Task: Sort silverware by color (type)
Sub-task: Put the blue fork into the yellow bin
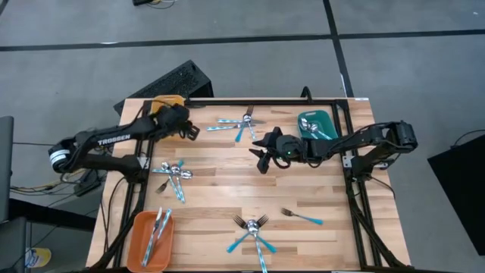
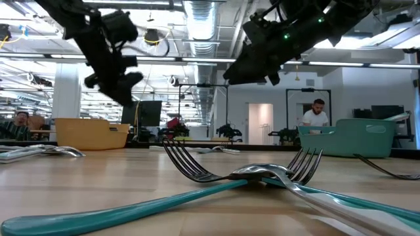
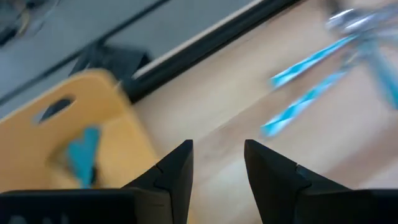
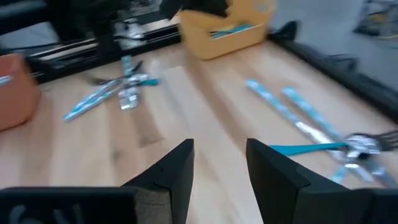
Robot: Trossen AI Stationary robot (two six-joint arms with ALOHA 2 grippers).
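Silverware with shiny metal heads and slim light-blue handles lies scattered on your pale wooden slatted table (image 1: 220, 189). Nearest the front edge you have a crossed cluster of forks (image 1: 252, 231) and a lone fork (image 1: 301, 217) beside it, well short of both claws, plus several pieces in the orange rectangular tray (image 1: 149, 240) at the front left corner. Further in, a small pile of spoons (image 1: 173, 175) sits just in front of your left gripper (image 1: 192, 130), which hovers released and empty at the edge of the yellow tray (image 1: 168, 101), where a blue handle shows. Your right gripper (image 1: 261, 154) also hangs parted, holding nothing, mid-table. Just behind it lies a crossed group of cutlery (image 1: 241, 123), and the teal tray (image 1: 314, 125) with silverware sits beside its arm.
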